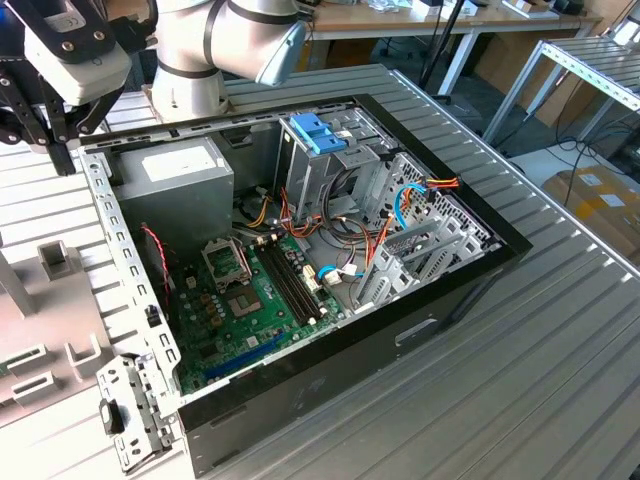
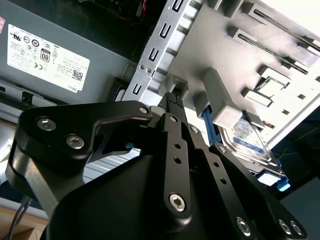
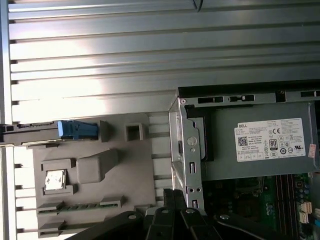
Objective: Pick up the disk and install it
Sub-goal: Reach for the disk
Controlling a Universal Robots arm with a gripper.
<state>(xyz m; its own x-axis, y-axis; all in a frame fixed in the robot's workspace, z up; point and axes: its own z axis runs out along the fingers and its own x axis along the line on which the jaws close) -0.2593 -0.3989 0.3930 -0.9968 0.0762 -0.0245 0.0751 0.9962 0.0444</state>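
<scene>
1 gripper (image 2: 172,100), its fingers (image 2: 175,135) pressed together on nothing, hangs near the disk (image 2: 247,142), which stands on edge in a grey holder (image 3: 90,165) beside the case (image 1: 450,290), at the exterior view's left, likely so it is easy to pinch.

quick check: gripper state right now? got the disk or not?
Gripper: closed, holding nothing. The disk lies apart from it, not grasped.
</scene>
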